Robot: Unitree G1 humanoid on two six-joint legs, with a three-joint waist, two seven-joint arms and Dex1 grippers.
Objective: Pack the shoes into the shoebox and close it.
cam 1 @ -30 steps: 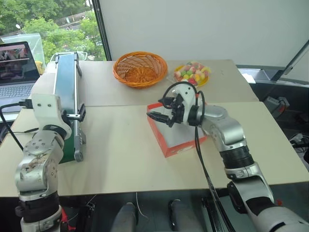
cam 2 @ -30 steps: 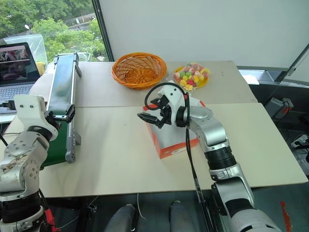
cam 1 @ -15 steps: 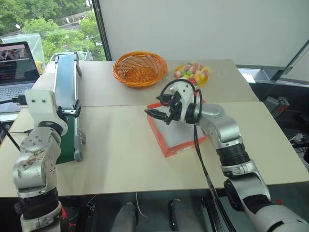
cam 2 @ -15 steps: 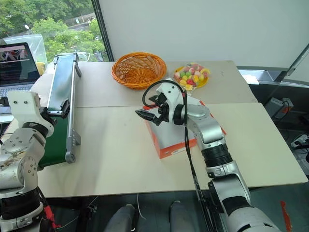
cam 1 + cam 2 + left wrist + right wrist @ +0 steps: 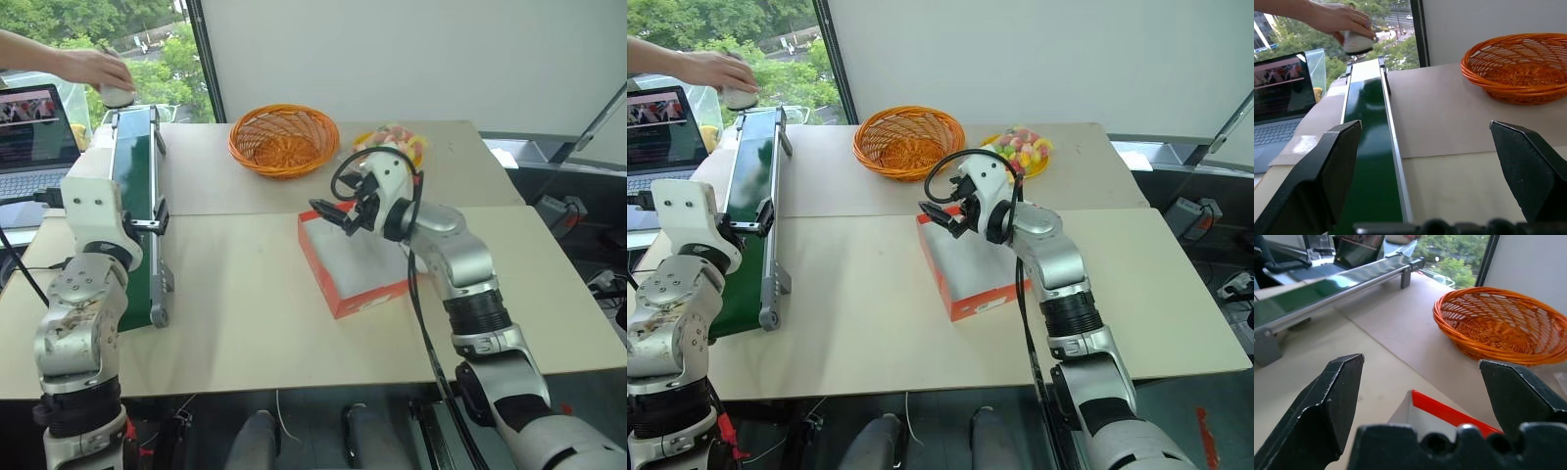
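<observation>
Left gripper [image 5: 1425, 161] jaws spread wide, nothing between them. Green conveyor belt [image 5: 1369, 147] runs away along beige surface [image 5: 1444, 112]. Person's hand [image 5: 1344, 19] holds small white object [image 5: 1355, 43] above belt's far end. Open laptop [image 5: 1281, 93] beside belt. Orange wicker basket [image 5: 1520, 66] stands on surface, well apart from belt.

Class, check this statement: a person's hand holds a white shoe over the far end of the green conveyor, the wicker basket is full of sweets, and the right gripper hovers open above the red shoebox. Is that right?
Not quite. The wicker basket is empty, as the right wrist view shows; the sweets lie beside it on the table. The rest stands: the person's hand holds a white shoe over the green conveyor, and the right gripper hovers open above the red shoebox.
</observation>
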